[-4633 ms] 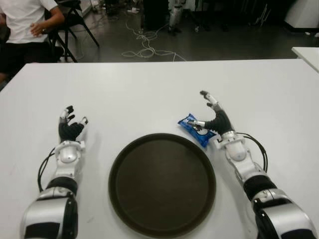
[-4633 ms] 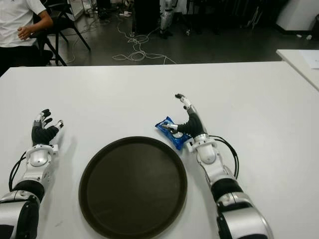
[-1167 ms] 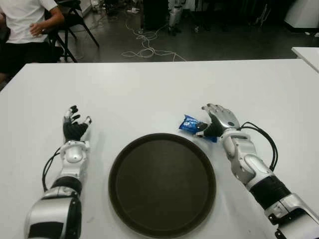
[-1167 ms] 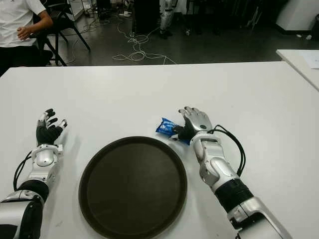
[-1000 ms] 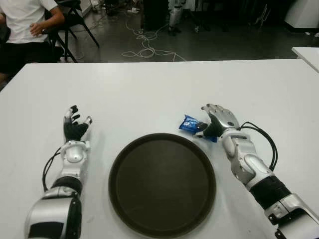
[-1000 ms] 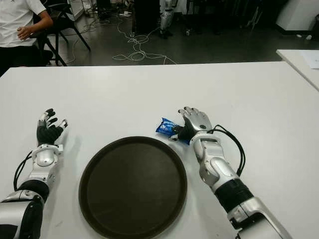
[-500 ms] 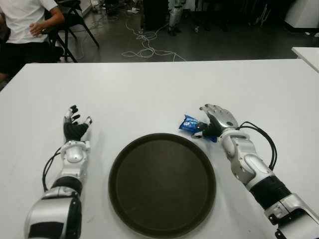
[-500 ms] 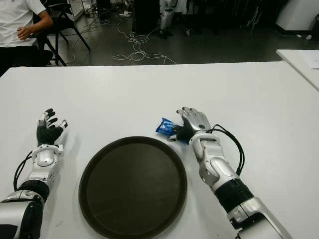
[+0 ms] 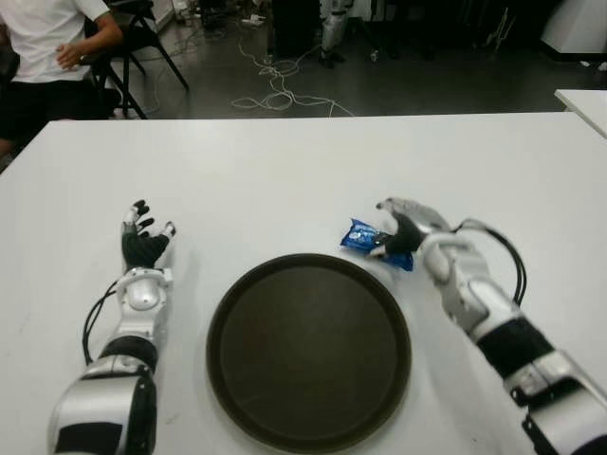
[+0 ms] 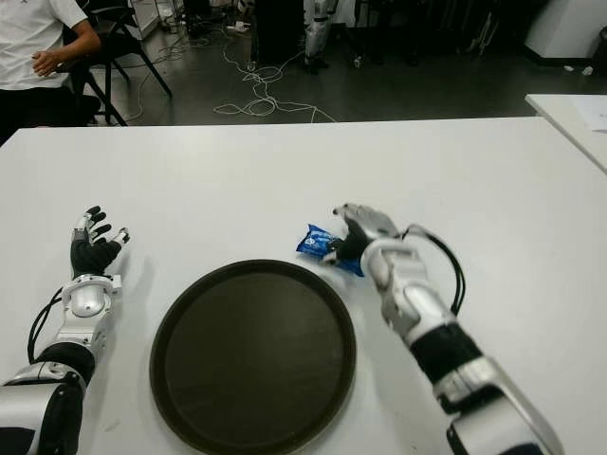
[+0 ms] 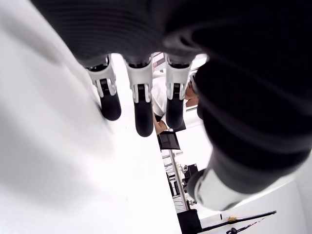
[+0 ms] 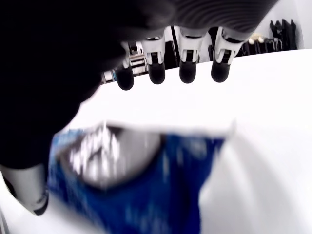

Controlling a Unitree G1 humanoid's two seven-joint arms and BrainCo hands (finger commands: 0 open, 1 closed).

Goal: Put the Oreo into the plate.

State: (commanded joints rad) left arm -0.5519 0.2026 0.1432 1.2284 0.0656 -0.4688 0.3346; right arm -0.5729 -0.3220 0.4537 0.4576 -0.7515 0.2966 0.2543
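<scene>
The Oreo, a small blue packet (image 9: pixel 363 237), lies on the white table just past the far right rim of the dark round plate (image 9: pixel 308 351). My right hand (image 9: pixel 396 227) is palm down over the packet's right end. In the right wrist view the packet (image 12: pixel 146 195) fills the space under the palm, the fingers (image 12: pixel 187 68) reach out straight beyond it, and the thumb (image 12: pixel 27 195) is beside its edge. The fingers are not wrapped around it. My left hand (image 9: pixel 142 237) shows to the left of the plate with its fingers (image 11: pixel 141 105) stretched out and holding nothing.
A person in a white shirt (image 9: pixel 47 47) sits on a chair beyond the table's far left corner. Cables (image 9: pixel 275 90) trail over the floor behind the table. Another white table's corner (image 9: pixel 586 102) shows at the far right.
My right hand has turned from thumb-side-up beside the packet to palm down over it and has edged slightly left; its forearm has shifted. The plate has stayed put; the packet has turned a little and my left hand has shifted slightly right.
</scene>
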